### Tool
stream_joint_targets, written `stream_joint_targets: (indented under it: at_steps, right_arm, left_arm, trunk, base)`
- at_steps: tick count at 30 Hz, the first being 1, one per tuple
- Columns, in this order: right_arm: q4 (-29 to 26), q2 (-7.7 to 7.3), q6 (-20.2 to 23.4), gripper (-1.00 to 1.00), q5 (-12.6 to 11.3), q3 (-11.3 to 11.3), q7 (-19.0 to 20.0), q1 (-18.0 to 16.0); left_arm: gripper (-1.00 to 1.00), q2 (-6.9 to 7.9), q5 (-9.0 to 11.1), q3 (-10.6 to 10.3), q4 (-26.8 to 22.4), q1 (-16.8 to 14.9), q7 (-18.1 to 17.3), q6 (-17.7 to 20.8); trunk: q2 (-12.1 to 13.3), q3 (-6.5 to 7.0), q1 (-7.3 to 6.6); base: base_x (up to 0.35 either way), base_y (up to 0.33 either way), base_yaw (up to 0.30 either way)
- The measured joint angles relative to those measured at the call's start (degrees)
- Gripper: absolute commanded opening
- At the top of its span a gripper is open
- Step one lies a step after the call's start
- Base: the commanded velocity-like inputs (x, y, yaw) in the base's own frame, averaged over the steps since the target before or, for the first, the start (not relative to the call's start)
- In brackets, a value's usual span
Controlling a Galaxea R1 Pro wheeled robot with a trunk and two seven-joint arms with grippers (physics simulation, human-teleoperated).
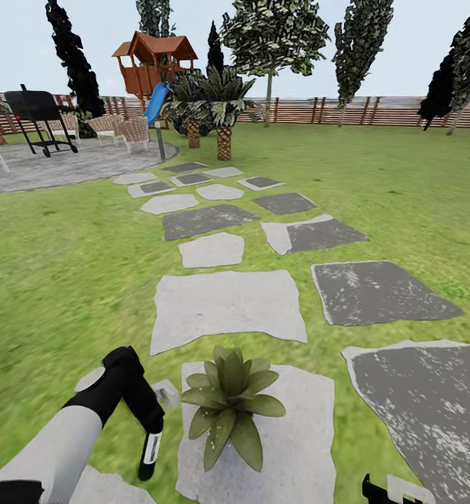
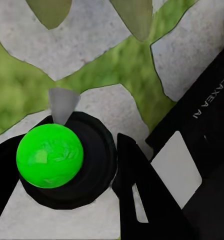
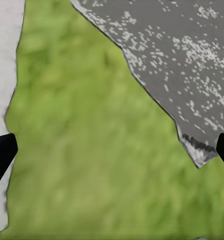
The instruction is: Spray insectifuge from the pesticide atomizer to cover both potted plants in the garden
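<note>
My left gripper is shut on the pesticide atomizer, a slim dark bottle with a white label that hangs down from the fingers. Just beside it, a potted plant with pointed light-green leaves sits on a pale stone slab. In the left wrist view the atomizer appears end-on as a dark round body with a bright green ball on it, black fingers against it, and leaf tips beyond. My right gripper is open over grass, low at the head view's corner. The second potted plant is out of view.
Grey and pale stepping slabs run ahead across the lawn to a round paved patio with a black grill and wicker chairs. Palms, a wooden playhouse with a blue slide and a brown fence stand behind.
</note>
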Motion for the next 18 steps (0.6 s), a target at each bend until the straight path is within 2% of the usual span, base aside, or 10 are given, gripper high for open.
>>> stream_joint_targets:
  at_steps: [2, 6, 8, 13, 15, 18]
  right_arm:
    - [0.0, -0.04, 0.0, 1.0, 0.0, 0.04, 0.0, 0.0]
    - [-0.05, -0.05, 0.0, 1.0, 0.0, 0.05, 0.0, 0.0]
    - [-0.04, -0.05, 0.0, 1.0, 0.0, 0.04, 0.0, 0.0]
    - [-0.08, -0.05, 0.0, 1.0, 0.0, -0.01, 0.0, 0.0]
    - [-0.09, 0.02, 0.0, 1.0, 0.0, -0.01, 0.0, 0.0]
    - [-0.09, 0.04, 0.0, 1.0, 0.01, -0.01, 0.0, 0.0]
  left_arm:
    - [-1.0, -0.64, -0.05, 0.07, -1.03, -1.34, -0.09, 0.17]
    - [-1.0, 0.05, -0.14, 0.05, -1.31, -2.0, -0.09, 0.09]
    - [-1.0, 0.9, -0.15, 0.15, -1.33, -1.66, 0.08, -0.05]
    - [-1.0, 4.4, -0.09, 0.29, -0.64, -0.22, 0.55, -0.56]
    - [-1.0, 4.86, 0.3, 0.41, -0.5, 1.52, 1.74, -0.7]
    - [-1.0, 4.72, 0.6, 0.55, -0.44, 2.14, 3.94, -0.66]
  trunk:
    - [0.0, 0.0, 0.0]
    - [0.0, 0.0, 0.0]
    - [0.0, 0.0, 0.0]
    - [0.0, 0.0, 0.0]
    - [0.0, 0.0, 0.0]
    - [0.0, 0.0, 0.0]
  base:
    - [0.0, 0.0, 0.0]
    - [0.0, 0.0, 0.0]
    - [0.0, 0.0, 0.0]
    - [0.0, 0.0, 0.0]
    - [0.0, 0.0, 0.0]
    - [0.0, 0.0, -0.073]
